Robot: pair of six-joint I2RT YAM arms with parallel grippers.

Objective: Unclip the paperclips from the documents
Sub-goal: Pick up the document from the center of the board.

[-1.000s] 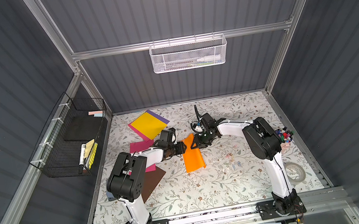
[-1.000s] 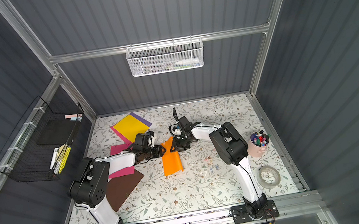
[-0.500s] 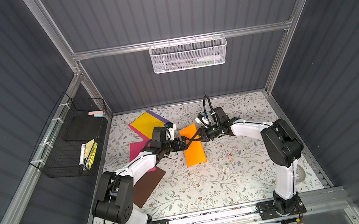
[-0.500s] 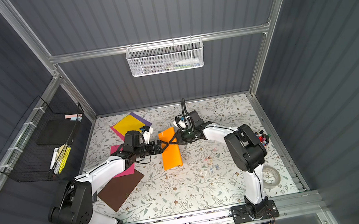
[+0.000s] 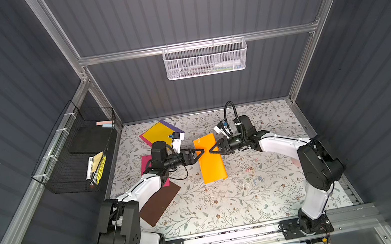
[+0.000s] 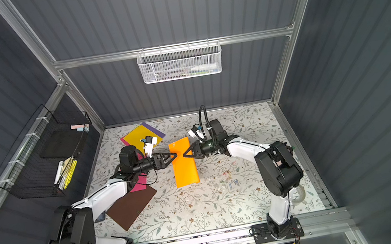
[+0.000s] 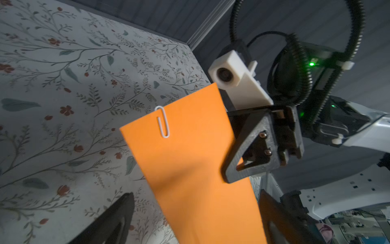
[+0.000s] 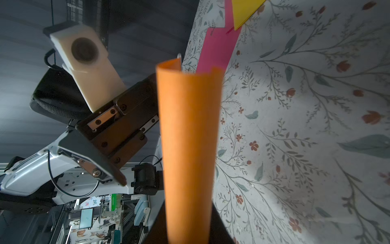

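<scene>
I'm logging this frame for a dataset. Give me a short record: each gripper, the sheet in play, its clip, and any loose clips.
right gripper: shut on the orange sheet, at its edge
left gripper: open, fingers on either side of the sheet
orange sheet: held up, curled
white paperclip: clipped on the sheet's far edge
loose paperclips: scattered on the table near the right arm

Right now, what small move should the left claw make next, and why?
Probably move the open left claw to the white paperclip on the far edge of the orange sheet and close: the right claw holds the sheet lifted, so the clip can slide off.
</scene>
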